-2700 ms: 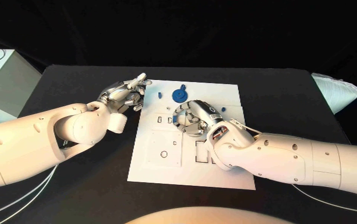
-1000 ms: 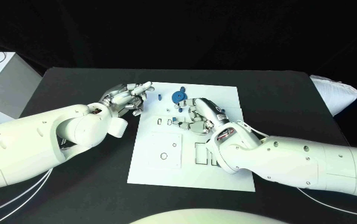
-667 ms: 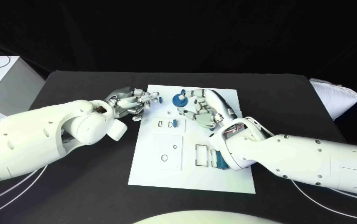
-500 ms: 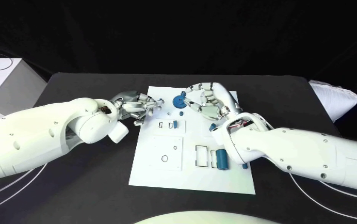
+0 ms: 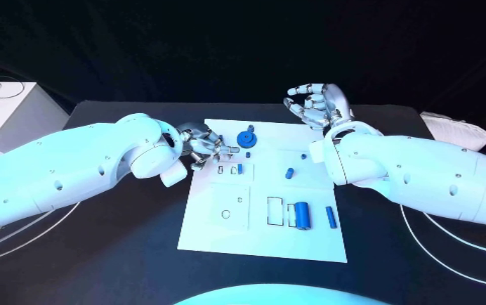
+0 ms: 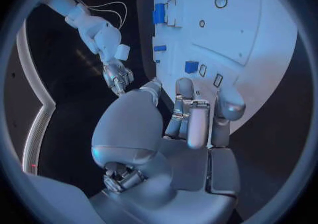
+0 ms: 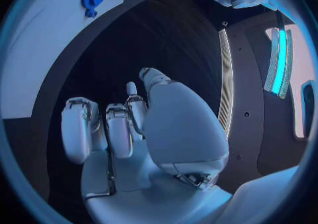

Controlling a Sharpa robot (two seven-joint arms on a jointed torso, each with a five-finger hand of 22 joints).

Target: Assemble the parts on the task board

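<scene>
The flat white rectangular task board (image 5: 265, 199) lies on the black table (image 5: 112, 249). A round blue toothed disc (image 5: 245, 136) stands near the board's far edge; nearer the middle lie a small blue peg (image 5: 289, 173) and, beside the rectangular cut-outs, a short blue cylinder (image 5: 306, 216) and a slim blue pin (image 5: 330, 216). The left hand (image 5: 206, 147) is above the board's left edge, fingers curled inward; whether it holds a part cannot be told. The right hand (image 5: 319, 106) is raised beyond the board's far right corner, fingers curled on nothing. The parts look small, light, rigid and smooth, so likely to roll or slip; a fingertip pinch across the middle of each would suit. The left wrist view shows the board's cut-outs past the left hand's fingers (image 6: 188, 118); the right wrist view shows the disc and an empty palm.
</scene>
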